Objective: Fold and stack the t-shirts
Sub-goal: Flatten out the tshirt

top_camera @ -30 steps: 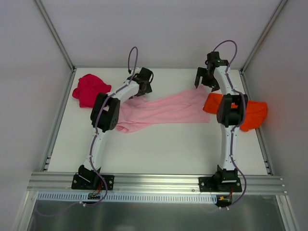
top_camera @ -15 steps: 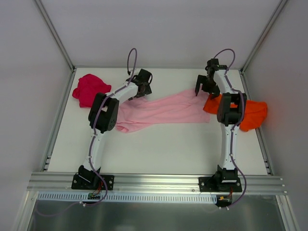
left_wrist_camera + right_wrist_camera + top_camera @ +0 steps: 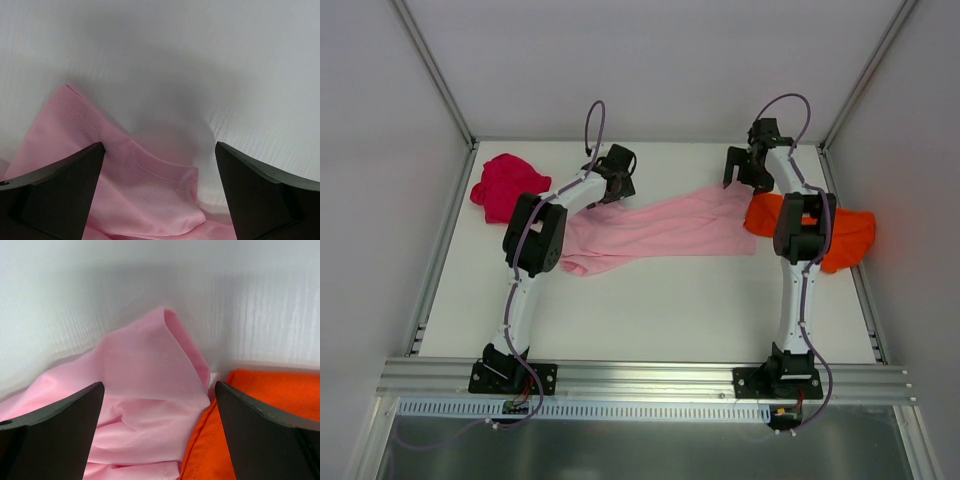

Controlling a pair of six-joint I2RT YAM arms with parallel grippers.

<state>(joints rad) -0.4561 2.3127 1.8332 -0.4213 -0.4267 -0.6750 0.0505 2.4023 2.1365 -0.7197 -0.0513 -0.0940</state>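
Observation:
The light pink t-shirt (image 3: 655, 228) lies stretched across the table's middle. A crimson-red t-shirt (image 3: 503, 186) is bunched at the back left, and an orange t-shirt (image 3: 845, 238) lies at the right, partly under the right arm. My left gripper (image 3: 612, 187) hovers open over the pink shirt's left end; a hemmed corner (image 3: 150, 190) lies between its fingers. Open too, my right gripper (image 3: 735, 172) stands over the pink shirt's right corner (image 3: 150, 390), with orange cloth (image 3: 260, 410) beside its right finger.
White walls close the table at the back and sides, with metal posts (image 3: 435, 75) in the corners. An aluminium rail (image 3: 640, 380) runs along the near edge where both arm bases are bolted.
The right gripper dipped toward the pink shirt's right end. The left gripper shifted slightly. The shirts lie as before.

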